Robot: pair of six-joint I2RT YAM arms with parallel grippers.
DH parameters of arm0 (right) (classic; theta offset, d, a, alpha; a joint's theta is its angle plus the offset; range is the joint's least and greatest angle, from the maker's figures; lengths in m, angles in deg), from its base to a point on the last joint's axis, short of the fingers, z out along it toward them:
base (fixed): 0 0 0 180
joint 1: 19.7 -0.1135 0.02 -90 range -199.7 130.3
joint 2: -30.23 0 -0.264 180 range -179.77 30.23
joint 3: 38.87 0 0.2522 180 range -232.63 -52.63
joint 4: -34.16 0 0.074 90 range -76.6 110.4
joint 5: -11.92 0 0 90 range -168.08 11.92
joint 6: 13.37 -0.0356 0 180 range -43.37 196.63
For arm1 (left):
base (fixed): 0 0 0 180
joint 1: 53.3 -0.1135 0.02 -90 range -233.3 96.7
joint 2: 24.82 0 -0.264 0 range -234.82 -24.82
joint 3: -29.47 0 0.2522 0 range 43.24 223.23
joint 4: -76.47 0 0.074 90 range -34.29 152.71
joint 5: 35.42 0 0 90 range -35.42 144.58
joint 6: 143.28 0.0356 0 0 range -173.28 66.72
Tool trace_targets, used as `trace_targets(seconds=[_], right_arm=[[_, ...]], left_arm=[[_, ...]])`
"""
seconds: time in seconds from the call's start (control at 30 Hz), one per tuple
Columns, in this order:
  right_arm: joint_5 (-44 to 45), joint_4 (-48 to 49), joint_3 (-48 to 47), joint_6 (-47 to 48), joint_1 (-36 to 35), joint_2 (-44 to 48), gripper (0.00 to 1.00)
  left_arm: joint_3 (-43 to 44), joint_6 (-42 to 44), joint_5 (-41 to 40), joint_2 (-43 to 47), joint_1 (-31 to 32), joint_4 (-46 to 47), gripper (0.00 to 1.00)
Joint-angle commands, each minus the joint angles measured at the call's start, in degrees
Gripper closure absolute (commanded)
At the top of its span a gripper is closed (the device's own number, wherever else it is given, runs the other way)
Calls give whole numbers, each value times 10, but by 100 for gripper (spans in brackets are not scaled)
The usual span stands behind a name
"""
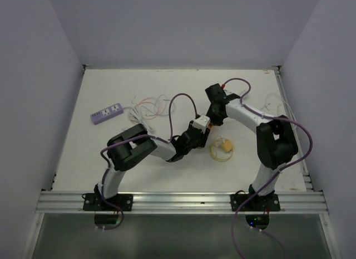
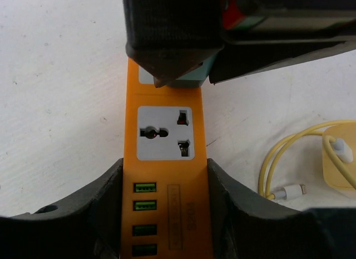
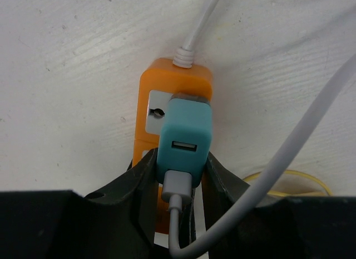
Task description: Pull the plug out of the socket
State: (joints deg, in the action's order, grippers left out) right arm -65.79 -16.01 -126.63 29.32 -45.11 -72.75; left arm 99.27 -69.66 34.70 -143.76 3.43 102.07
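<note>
Left pincer [image 2: 165, 181] clamped the orange power strip [image 2: 167, 97] on the surface [image 1: 111, 153]. Right pincer [image 3: 181, 170] squeezed the teal plug [image 3: 184, 131], which sat in the strip's end socket.

Two arms: one left arm [image 1: 130, 150] and one right arm [image 1: 275, 139]. Two grippers, one per arm, each with two fingers: left gripper [image 2: 165, 184] and right gripper [image 3: 179, 175]. Two power strips: one orange power strip [image 2: 167, 242] and one purple power strip [image 1: 107, 112]. One teal plug [image 3: 184, 125], with one USB port [image 3: 184, 146] on its face and one grey connector [image 3: 177, 185]. The left wrist view of the orange power strip shows one unoccupied universal socket [image 2: 164, 133] and four green USB ports [image 2: 144, 187]. One yellow charger [image 2: 339, 164], one yellow cable [image 2: 278, 153], several white cords [image 3: 194, 30].
</note>
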Motion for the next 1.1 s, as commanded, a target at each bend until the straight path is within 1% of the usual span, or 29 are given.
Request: trace_targets(seconds=[0.0,0.03,0.07,0.1,0.13,0.2,0.23,0.37,0.47,0.8,1.07], right_arm=[[-13,-19,4,-7,-6,20,100],[-13,-19,5,-7,-6,19,100],[-11,-18,6,-6,-6,20,100],[-11,-18,6,-6,-6,19,100],[-13,-18,8,-7,-6,19,100],[-17,-17,8,-10,-6,19,100],[-18,-16,7,-11,-6,20,100],[-18,-23,-7,-13,-6,24,100],[-17,-33,-27,-15,-6,24,100],[-9,-52,-95,-23,0,30,100],[-50,-18,-83,-38,11,44,100]], left_arm=[[14,-3,7,-22,-7,5,52],[12,-12,11,-24,-7,7,56],[10,-14,16,-26,-7,8,67],[8,-17,20,-28,-7,8,73],[7,-25,21,-31,-7,6,83],[6,-35,21,-36,-7,-1,93],[4,-44,21,-39,-7,-6,100],[-8,-58,18,-44,-6,-17,100],[-16,-70,31,-46,-5,-11,100],[0,-105,43,-70,-5,-59,100],[8,-112,48,-79,-5,-81,100]])
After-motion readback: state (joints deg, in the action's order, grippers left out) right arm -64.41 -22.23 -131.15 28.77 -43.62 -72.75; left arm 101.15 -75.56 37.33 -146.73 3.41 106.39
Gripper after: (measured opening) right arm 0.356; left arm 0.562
